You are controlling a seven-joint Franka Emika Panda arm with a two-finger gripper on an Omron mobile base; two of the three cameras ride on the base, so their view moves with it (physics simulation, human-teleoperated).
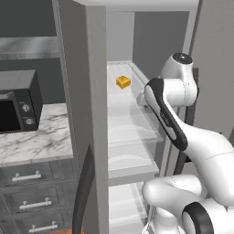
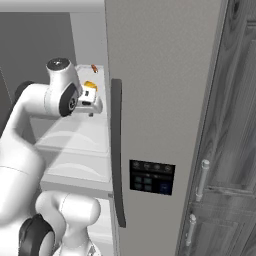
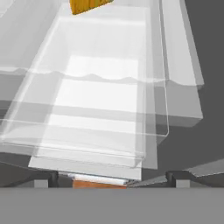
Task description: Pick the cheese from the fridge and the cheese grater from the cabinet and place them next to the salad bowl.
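The cheese (image 1: 123, 82) is a small yellow-orange wedge on an upper translucent glass shelf inside the open fridge (image 1: 82, 91). In the right base view the cheese (image 2: 90, 85) lies just beyond my white hand. My gripper (image 2: 92, 106) is still in front of the fridge shelves, short of the cheese and a little below it. The hand view looks down over the stacked glass shelves (image 3: 100, 87), with the cheese (image 3: 87, 5) at the top edge. My gripper (image 3: 113, 178) is open there, its two dark fingertips (image 3: 46, 178) wide apart with nothing between them. The cheese grater and salad bowl are out of view.
A black microwave (image 1: 18, 103) sits on the marble counter (image 1: 36, 141) left of the fridge, above drawers with silver handles (image 1: 27, 176). The fridge door's dark curved handle (image 2: 116, 150) and control panel (image 2: 151, 176) stand close on the right. A small red-orange item (image 2: 94, 68) lies farther back on the shelf.
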